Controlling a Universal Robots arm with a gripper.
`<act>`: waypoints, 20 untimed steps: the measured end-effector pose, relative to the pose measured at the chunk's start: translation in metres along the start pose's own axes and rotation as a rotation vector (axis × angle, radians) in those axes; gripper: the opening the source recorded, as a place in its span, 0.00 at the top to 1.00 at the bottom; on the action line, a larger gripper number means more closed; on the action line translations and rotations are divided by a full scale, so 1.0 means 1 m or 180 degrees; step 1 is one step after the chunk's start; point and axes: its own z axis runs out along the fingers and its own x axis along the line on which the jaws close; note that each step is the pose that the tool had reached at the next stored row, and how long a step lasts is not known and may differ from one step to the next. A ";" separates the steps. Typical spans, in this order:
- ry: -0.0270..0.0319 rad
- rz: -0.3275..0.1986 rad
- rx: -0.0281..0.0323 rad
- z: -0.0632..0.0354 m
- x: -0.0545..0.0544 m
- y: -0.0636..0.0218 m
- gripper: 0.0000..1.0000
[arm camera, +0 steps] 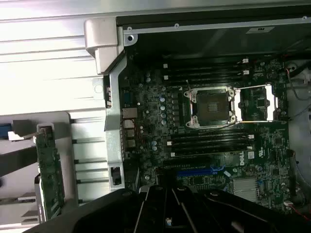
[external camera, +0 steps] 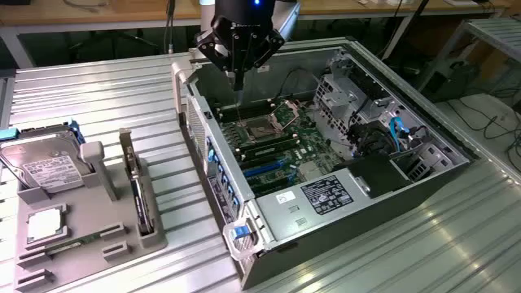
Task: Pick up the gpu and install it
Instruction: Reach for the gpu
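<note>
The gpu (external camera: 136,186) stands on edge in a slot of the grey holder (external camera: 97,244) at the exterior view's left, a thin dark card with a pale bracket at its far end. In the wrist view the gpu (arm camera: 48,174) appears as a green board beside the case wall. My gripper (external camera: 238,84) hangs above the far end of the open computer case (external camera: 382,201), over the motherboard (external camera: 277,146) and well away from the gpu. Its fingers are shut with nothing between them. Its dark body (arm camera: 165,208) overlaps the far wall of the case.
The holder also carries a silver hard drive (external camera: 45,165), a square chip (external camera: 45,223) and a green memory stick (external camera: 65,247). A blue slot (external camera: 273,170) lies below the open CPU socket (external camera: 265,128). Cables and drive bays (external camera: 391,134) fill the case's right. Ribbed metal tabletop (external camera: 106,97) surrounds everything.
</note>
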 end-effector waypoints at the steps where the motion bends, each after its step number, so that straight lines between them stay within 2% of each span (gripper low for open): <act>1: 0.0000 0.0000 0.0000 0.0000 0.000 0.0000 0.89; 20: 0.0000 0.0000 0.0000 -0.0004 0.014 -0.0021 0.89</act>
